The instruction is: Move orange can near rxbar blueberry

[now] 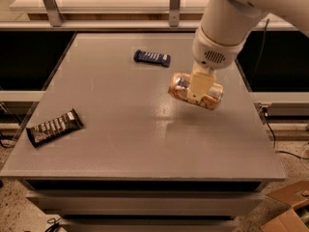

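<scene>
The orange can point(213, 96) lies on its side in my gripper point(197, 92), held a little above the grey table point(125, 134), right of its middle. The gripper comes down from the white arm at the top right and is shut on the can's middle. The rxbar blueberry point(152, 58), a small flat navy bar, lies on the table toward the back, up and to the left of the can, with a short gap between them.
A larger black-brown wrapped bar point(54, 127) lies near the table's front left edge. A metal rail and frame point(175, 4) run behind the table. Cardboard point(288, 209) sits on the floor at the lower right.
</scene>
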Robot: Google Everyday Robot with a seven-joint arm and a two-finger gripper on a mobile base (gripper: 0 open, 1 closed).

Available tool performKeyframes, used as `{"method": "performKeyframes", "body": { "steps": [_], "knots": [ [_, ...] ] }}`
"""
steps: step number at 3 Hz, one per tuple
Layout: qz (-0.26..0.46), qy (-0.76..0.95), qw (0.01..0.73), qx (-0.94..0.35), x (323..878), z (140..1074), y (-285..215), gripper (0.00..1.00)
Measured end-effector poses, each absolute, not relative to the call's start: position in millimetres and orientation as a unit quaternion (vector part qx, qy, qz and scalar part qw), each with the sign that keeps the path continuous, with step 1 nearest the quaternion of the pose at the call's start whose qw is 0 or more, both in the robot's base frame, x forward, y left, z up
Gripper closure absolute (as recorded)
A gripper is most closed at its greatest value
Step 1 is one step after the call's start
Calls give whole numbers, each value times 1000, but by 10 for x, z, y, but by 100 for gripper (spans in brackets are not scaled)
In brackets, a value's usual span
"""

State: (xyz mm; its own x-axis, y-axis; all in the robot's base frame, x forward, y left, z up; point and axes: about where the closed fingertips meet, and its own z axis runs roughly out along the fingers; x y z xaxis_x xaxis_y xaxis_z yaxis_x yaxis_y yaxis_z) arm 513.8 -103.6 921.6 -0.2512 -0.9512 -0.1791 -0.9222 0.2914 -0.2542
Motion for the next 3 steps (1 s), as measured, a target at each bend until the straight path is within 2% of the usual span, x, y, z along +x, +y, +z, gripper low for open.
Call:
{"method": "performKeyframes", "body": {
  "steps": [3],
  "knots": [
    [-147, 724, 203, -643, 6287, 9695, -327, 100]
  ]
}}
